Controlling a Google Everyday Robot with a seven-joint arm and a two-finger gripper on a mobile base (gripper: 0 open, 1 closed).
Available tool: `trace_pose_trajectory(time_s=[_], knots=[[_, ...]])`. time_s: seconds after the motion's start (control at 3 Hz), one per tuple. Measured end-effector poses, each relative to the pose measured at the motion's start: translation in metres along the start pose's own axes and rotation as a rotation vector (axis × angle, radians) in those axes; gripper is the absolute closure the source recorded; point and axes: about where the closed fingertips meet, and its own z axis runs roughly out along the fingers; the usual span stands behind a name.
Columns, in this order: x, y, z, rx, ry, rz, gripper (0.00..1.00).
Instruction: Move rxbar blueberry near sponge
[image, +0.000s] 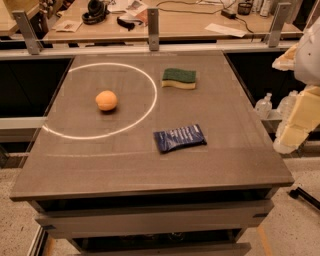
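Note:
The rxbar blueberry (179, 138) is a flat dark navy wrapper with pale print. It lies on the grey table (100, 160), right of centre and toward the front. The sponge (179, 78), with a green top and pale yellow underside, lies flat toward the back, straight behind the bar and about a bar's length away. My gripper (294, 125) is at the right edge of the view, off the table's right side and raised. It is well to the right of the bar and touches nothing.
A round orange fruit (106, 100) sits left of centre inside a white circle (150, 107) marked on the table. Clear plastic bottles (263, 106) stand beyond the right edge. A rail with metal posts (153, 29) and a cluttered desk lie behind.

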Motion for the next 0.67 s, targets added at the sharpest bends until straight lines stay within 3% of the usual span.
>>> trace_pose_trajectory(time_s=[0.67], knots=[[-0.0043, 0.0021, 0.0004, -0.004, -0.022, -0.025, 0.00]])
